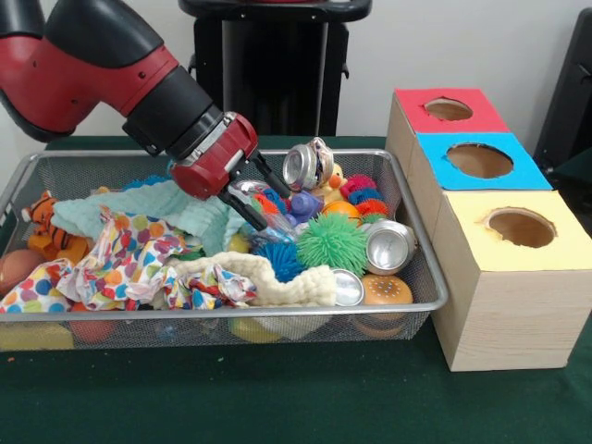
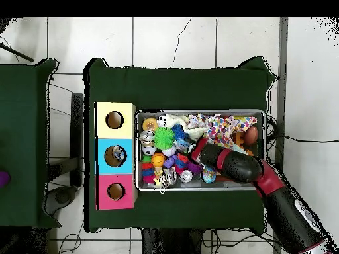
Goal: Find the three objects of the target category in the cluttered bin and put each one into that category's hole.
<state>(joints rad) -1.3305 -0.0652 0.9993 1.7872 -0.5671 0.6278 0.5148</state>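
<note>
Wire-mesh bin (image 1: 421, 277) is the landmark, sitting on the green counter (image 1: 277, 398). Gripper (image 1: 257, 196) is down inside it near the middle, fingers apart w/ nothing between them, tips among small toys by a purple ball (image 1: 305, 203). Judging by that, step in hand is the search/reach: no new pick made yet.

Target category isn't given; crushed cans (image 1: 308, 165) at the bin's back edge and more cans (image 1: 389, 247) toward the box side look like one candidate set, but can't say for sure.

Next move prob. calls for settling on one item, closing on it, then lifting clear of the cloths (image 1: 139, 254) and over to the boxes (image 1: 495, 236) just beside the bin.

Overhead view shows something already lying in the blue hole (image 2: 118, 155); front view doesn't show inside. Front view alone shows the parted fingers.
</note>
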